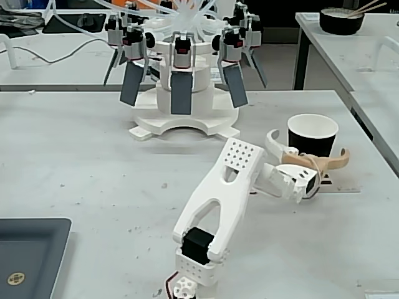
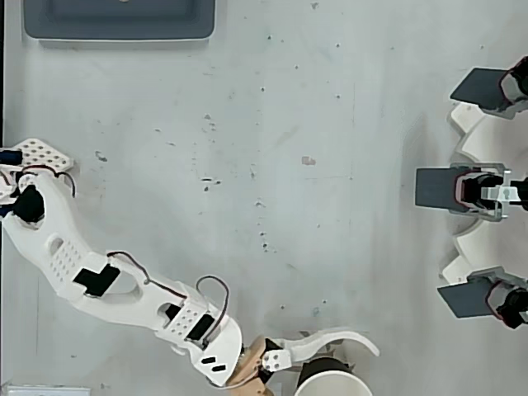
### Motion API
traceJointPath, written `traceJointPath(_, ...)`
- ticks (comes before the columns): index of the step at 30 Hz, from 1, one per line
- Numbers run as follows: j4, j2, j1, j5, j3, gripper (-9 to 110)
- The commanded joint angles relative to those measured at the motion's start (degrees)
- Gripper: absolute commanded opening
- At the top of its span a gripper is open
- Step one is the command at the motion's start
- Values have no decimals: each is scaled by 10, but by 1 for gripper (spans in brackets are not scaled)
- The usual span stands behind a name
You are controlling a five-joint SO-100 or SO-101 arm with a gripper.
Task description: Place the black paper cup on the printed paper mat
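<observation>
The hand (image 1: 308, 149) is spread wide, its white finger (image 1: 274, 141) curving up on the left of the black paper cup (image 1: 312, 140) and its tan finger (image 1: 327, 163) reaching out low on the right in the fixed view, so the cup sits between them with a visible gap on each side and nothing is gripped. The cup stands upright on the grey bench (image 1: 81, 149), white inside showing, resting on the printed paper mat (image 1: 341, 185), of which only a strip with dark marks shows past the cup's base and the hand. In the overhead view the cup (image 2: 330, 384) is cut by the bottom edge, the white finger (image 2: 334, 337) arcs just above its rim, and whether that finger touches the cup cannot be told. The white arm (image 2: 124, 290) runs from the left edge down to the hand. A dark grey tray (image 2: 120, 33) lies well apart at the top of that view, and a white carousel rig (image 1: 181, 68) stands behind the cup in the fixed view.
</observation>
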Motion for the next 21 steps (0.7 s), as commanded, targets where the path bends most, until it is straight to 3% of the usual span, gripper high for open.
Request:
traceJointPath(1, -1, 61, 12, 4, 9, 55)
traceJointPath(21, -31, 316, 32, 14, 294, 62)
